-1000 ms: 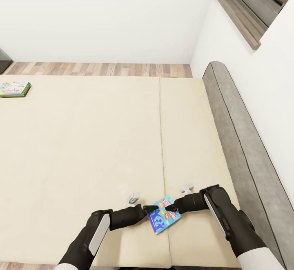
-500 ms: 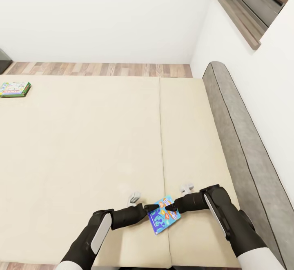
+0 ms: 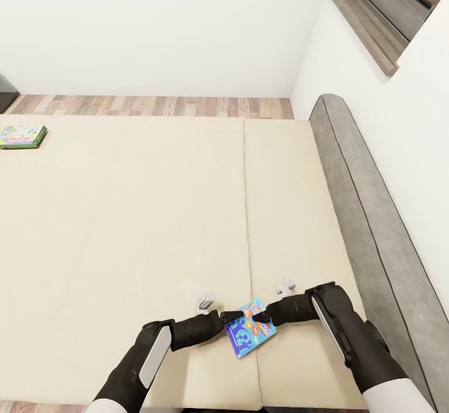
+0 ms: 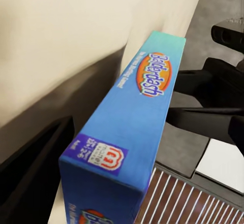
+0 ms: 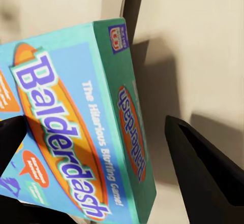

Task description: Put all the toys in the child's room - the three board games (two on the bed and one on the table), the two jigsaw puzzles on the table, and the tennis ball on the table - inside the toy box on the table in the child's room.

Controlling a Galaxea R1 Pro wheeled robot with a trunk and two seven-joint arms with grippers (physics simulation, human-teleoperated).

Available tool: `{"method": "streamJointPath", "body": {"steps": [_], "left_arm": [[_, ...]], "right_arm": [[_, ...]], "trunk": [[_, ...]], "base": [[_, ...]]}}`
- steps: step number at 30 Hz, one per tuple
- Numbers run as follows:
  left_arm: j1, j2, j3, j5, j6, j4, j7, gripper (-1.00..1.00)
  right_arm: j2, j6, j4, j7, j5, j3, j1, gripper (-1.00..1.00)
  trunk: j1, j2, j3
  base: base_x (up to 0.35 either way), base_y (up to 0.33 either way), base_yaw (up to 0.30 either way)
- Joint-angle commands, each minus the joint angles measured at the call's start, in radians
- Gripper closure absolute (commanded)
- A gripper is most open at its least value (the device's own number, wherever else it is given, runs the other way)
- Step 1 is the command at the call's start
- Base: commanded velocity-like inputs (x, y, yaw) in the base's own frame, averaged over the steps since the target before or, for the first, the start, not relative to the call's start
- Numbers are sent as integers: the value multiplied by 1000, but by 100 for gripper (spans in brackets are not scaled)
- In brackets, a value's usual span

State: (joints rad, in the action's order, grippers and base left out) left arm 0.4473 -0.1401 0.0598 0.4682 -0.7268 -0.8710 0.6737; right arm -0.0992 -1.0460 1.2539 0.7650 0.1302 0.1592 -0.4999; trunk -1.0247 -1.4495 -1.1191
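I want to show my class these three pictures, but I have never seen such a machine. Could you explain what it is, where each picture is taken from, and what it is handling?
This is a simulated two-armed robot. The wide picture comes from its head camera, looking down over both black arms at a bed with a cream mattress and a grey headboard. The other two come from cameras on its wrists, looking along the fingers.

The left gripper and right gripper meet at a blue Balderdash board game, which stands tilted just above the mattress. The right wrist view shows a dark finger beside the box; whether either gripper has clamped it I cannot tell.

A second board game lies flat at the bed's far left edge.
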Motion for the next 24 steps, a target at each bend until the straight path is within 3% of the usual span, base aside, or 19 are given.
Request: {"method": "streamJointPath", "body": {"steps": [1, 15, 16, 24], "left_arm": [[1, -1, 0, 15, -6, -1, 1, -100], [1, -1, 0, 15, 0, 0, 1, -100], [1, -1, 0, 15, 0, 0, 1, 100], [1, -1, 1, 16, 1, -1, 2, 100]], "right_arm": [[0, -1, -24, 7, 40, 0, 0, -100], [0, -1, -24, 8, 40, 0, 0, -100], [0, -1, -24, 8, 40, 0, 0, -100], [0, -1, -24, 8, 40, 0, 0, -100]], "trunk": [[0, 0, -1], [0, 0, -1], [0, 0, -1], [0, 0, -1]], "base": [[0, 0, 0], [0, 0, 0], [0, 0, 0], [0, 0, 0]]}}
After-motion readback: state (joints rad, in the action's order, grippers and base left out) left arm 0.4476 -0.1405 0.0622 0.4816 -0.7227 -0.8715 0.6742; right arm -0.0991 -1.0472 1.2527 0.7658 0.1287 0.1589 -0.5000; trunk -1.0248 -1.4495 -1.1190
